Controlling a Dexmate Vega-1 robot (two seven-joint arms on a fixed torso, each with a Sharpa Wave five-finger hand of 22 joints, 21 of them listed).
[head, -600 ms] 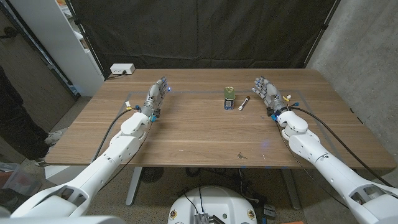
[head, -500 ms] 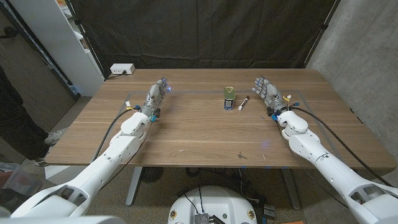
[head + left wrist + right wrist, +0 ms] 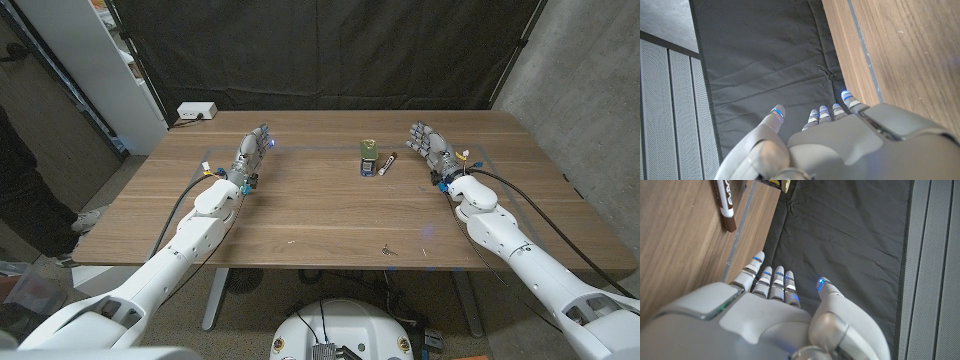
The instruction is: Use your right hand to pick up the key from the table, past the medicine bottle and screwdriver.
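Zero grip yet: the right hand (image 3: pixel 428 145) is sitting spread open, and that tiny key (image 3: pixel 386 251) is probably light, stiff and flat, so pinch its edges.

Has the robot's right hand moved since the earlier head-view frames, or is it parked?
Yes, slightly. The white right hand has edged upward, staying open near the dark slim screwdriver, which lies in the same spot beside the small medicine bottle.

A white power strip (image 3: pixel 196 111) sits at the wooden table's (image 3: pixel 320 215) far left corner, black curtain (image 3: pixel 320 50) hanging behind.
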